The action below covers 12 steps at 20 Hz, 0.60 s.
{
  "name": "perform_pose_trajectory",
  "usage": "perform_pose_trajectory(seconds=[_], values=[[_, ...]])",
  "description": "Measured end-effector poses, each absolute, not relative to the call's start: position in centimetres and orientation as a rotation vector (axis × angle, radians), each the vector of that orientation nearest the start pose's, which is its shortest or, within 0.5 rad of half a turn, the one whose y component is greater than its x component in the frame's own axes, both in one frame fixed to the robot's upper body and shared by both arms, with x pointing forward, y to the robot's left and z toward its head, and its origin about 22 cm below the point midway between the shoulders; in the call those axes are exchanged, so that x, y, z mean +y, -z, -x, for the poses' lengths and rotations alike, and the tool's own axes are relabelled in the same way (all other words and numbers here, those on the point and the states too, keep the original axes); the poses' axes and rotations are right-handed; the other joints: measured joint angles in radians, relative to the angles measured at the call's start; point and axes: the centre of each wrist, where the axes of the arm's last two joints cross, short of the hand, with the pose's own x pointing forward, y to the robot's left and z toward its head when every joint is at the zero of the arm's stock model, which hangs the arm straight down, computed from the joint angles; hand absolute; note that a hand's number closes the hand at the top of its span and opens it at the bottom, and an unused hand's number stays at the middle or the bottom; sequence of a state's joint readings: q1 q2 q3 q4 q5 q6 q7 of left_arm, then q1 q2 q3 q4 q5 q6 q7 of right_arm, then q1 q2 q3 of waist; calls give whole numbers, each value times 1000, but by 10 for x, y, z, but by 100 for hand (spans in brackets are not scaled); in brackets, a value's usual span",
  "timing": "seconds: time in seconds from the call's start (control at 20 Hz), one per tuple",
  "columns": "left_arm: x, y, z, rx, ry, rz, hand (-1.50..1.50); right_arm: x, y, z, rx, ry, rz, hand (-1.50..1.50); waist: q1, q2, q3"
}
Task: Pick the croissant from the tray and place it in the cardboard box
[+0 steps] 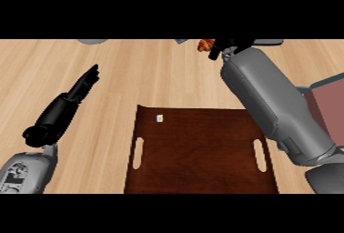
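Observation:
The dark wooden tray lies at the lower middle and carries only a small white label. My right forearm stretches over the tray's right side to the top edge. There my right hand is curled round the orange-brown croissant, of which only a small part shows at the view's top edge. A box with a reddish-brown face and a teal rim sits at the right edge, partly behind that forearm. My left hand rests open to the left of the tray, fingers straight and pointing away.
A grey rounded object pokes in at the top left. Another grey piece and a small dark bit sit at the top edge near the right hand. Light wooden counter surrounds the tray.

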<state>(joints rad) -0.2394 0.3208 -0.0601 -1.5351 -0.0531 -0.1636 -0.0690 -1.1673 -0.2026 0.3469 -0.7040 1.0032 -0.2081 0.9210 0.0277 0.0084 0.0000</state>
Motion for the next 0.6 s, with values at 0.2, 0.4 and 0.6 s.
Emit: perform_pose_trajectory(seconds=[0.2, 0.4, 0.6], values=[[264, -67, -292, -1760, 538, -85, 0, -117, -196, -449, -1131, -443, 1541, 150, -8, -4, 0], [265, -66, -292, -1755, 536, -93, 0, -151, -215, -456, -1104, -322, 1594, 150, -20, -7, 0], [265, -68, -294, -1753, 533, -104, 0, -191, -217, -457, -1058, -224, 1626, 150, -27, -8, 0]])
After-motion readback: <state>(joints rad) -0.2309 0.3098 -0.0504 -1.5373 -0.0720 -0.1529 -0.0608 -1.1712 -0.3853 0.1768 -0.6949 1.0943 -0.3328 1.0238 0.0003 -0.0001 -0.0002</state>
